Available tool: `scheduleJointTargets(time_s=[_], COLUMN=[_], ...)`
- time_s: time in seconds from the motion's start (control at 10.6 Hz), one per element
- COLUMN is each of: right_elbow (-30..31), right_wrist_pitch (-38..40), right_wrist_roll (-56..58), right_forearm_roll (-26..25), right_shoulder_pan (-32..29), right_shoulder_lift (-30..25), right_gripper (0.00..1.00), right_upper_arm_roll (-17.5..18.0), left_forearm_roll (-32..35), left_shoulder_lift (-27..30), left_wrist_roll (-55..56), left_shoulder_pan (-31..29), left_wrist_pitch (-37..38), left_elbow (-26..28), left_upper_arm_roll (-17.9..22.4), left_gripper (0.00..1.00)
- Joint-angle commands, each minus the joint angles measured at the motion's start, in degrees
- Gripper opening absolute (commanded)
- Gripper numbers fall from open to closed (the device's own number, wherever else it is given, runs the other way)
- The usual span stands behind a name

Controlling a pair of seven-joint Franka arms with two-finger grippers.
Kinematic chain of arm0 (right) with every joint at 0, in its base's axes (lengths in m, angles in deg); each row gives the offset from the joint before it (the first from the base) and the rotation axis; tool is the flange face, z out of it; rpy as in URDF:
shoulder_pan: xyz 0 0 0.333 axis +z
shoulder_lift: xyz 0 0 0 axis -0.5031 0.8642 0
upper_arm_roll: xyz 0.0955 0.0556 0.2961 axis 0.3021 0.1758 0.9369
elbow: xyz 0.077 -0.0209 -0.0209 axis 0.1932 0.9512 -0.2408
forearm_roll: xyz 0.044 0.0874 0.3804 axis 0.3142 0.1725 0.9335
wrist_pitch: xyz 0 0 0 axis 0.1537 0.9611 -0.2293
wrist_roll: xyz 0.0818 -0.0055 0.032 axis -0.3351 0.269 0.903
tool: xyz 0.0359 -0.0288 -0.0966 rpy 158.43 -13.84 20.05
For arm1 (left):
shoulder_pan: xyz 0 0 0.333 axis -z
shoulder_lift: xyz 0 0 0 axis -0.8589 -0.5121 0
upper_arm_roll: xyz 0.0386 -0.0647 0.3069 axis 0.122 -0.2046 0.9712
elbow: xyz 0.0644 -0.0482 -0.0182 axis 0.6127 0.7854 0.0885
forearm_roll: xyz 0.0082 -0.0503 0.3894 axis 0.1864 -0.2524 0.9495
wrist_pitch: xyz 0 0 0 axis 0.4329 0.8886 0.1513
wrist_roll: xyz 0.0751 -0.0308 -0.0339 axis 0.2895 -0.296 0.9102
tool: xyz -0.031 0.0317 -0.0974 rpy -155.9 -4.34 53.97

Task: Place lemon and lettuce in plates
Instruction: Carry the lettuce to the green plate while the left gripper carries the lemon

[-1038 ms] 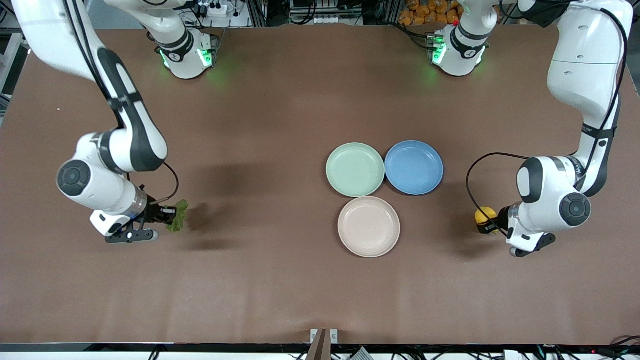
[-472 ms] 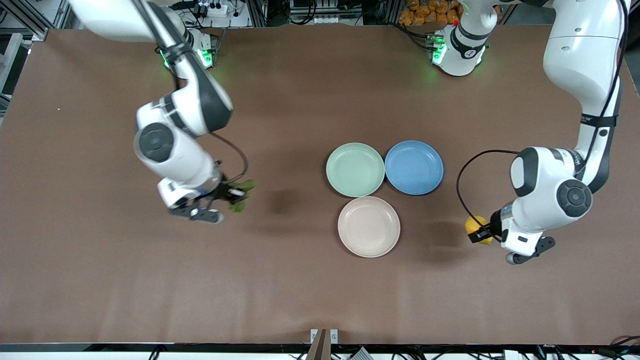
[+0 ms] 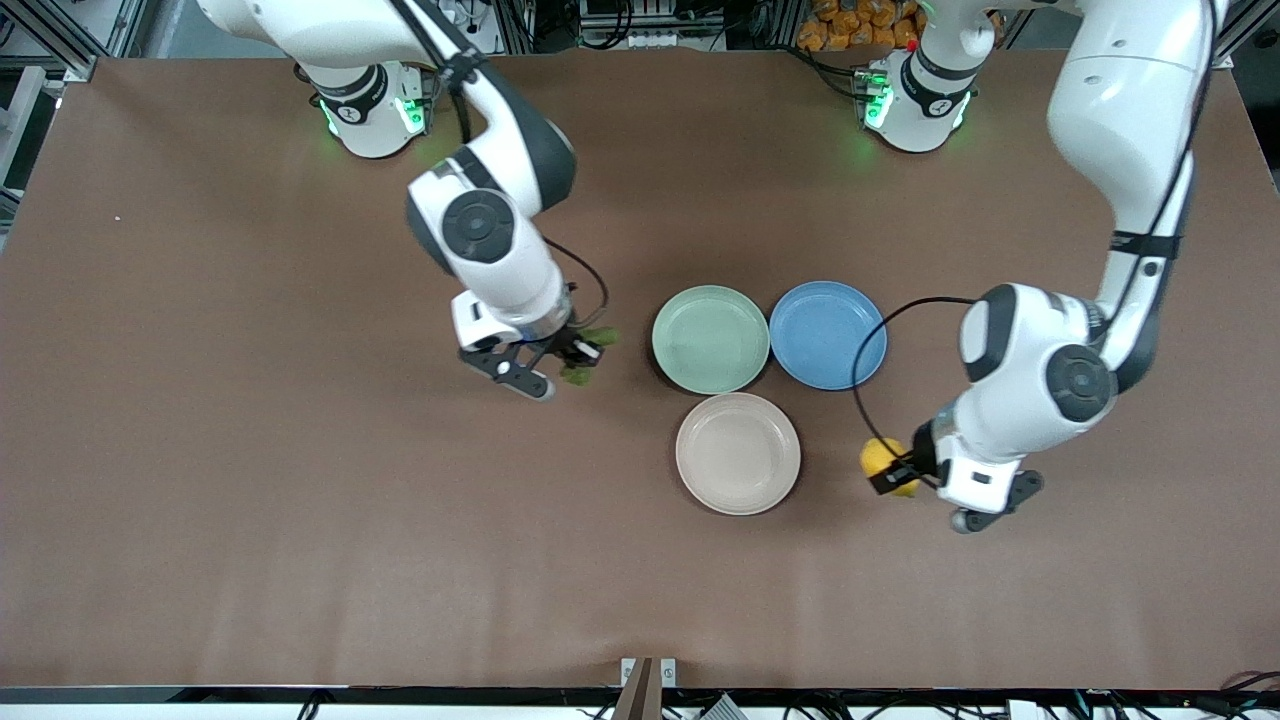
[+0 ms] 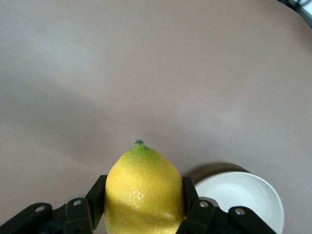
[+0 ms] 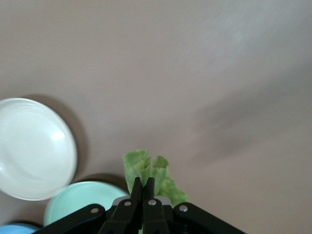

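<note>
Brown matte covering ran across the whole surface (image 3: 300, 560), with wide bare stretches toward the right arm's end and along the edge nearest the front camera. Three plates sat grouped near the middle: the mint green plate (image 3: 710, 339) and the blue plate (image 3: 828, 334) lay side by side with rims touching or nearly touching, and the beige plate (image 3: 738, 453) lay nearer the front camera, its rim just beside the mint green plate's rim. All three plates held nothing. The right tool (image 3: 573, 361) hung over bare surface just beside the mint green plate's rim, on the side toward the right arm's end; its fingers were clenched on the lettuce (image 3: 588, 353), whose crinkled leaf stuck out past the fingertips in the right wrist view (image 5: 150, 171). The left tool (image 3: 893, 472) hung over bare surface near the beige plate's rim, on the side toward the left arm's end, with a narrow strip of surface showing between the two. Its fingers gripped the lemon (image 3: 885, 461) by its flanks, the stem tip pointing away from the wrist in the left wrist view (image 4: 143, 191), where the beige plate's edge (image 4: 253, 195) showed beside the tool.
</note>
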Motion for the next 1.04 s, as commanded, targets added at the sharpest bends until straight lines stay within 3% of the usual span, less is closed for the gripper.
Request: scheduleJointTargets(time_s=[0.0,0.19,0.47,0.57,0.66,0.75,0.85,0.94], right_elbow=[-3.8,-3.8,-3.3,-3.3,-3.3,-3.4,-3.4,-3.4], right_wrist_pitch=[-8.4,-14.1,-14.2,-14.4,-14.4,-14.4,-14.4,-14.4], right_wrist_roll=[-12.9,-21.5,-24.1,-24.6,-24.8,-25.6,-25.7,-25.9], right_forearm_roll=[0.1,-0.9,-1.0,-1.2,-1.1,-1.2,-1.8,-2.2], right_shoulder_pan=[3.2,6.9,11.8,13.3,15.0,16.3,16.4,16.4], right_shoulder_lift=[4.1,5.8,8.7,10.1,10.5,10.5,10.5,10.5], right_gripper=[0.0,0.0,0.0,0.0,0.0,0.0,0.32,0.99], right_upper_arm_roll=[-0.2,-0.2,-0.3,-0.3,-0.3,-0.4,-0.4,-0.7], left_forearm_roll=[-1.2,-1.3,-1.9,-1.8,-1.7,-1.4,-1.1,-0.9], left_shoulder_lift=[-4.0,-5.5,-7.3,-7.8,-8.1,-8.5,-8.7,-8.7], left_wrist_roll=[2.6,3.3,6.3,6.6,6.7,6.5,6.0,5.9], left_shoulder_pan=[4.2,7.3,11.1,11.8,12.6,12.8,13.5,13.5], left_wrist_pitch=[-3.9,-8.1,-13.7,-14.9,-15.7,-16.3,-16.4,-16.4], left_elbow=[-1.7,-1.7,-1.7,-1.7,-1.7,-1.7,-1.7,-1.6], left_upper_arm_roll=[0.2,0.2,0.4,0.4,0.5,0.6,0.9,1.0], left_gripper=[0.0,0.0,0.0,0.05,0.23,0.69,1.0,1.0])
